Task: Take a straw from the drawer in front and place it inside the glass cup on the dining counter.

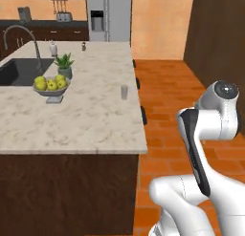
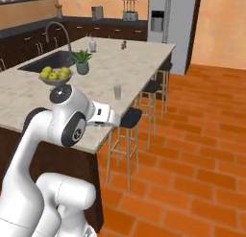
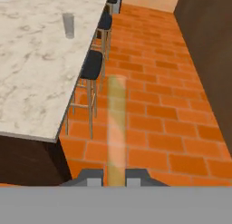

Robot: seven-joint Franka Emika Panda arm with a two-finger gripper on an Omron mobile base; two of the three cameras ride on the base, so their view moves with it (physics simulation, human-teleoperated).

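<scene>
The dining counter has a beige top veined in grey over a dark brown wooden side, and the floor is orange-red brick with paler joints. The straw is pale tan, the glass cup clear and colourless. Yellow-green fruit fills a grey fruit bowl; the stool seats are black.

Even, soft light is cast throughout; hardly any shadows are seen. The straw is rendered blurred and translucent.
</scene>
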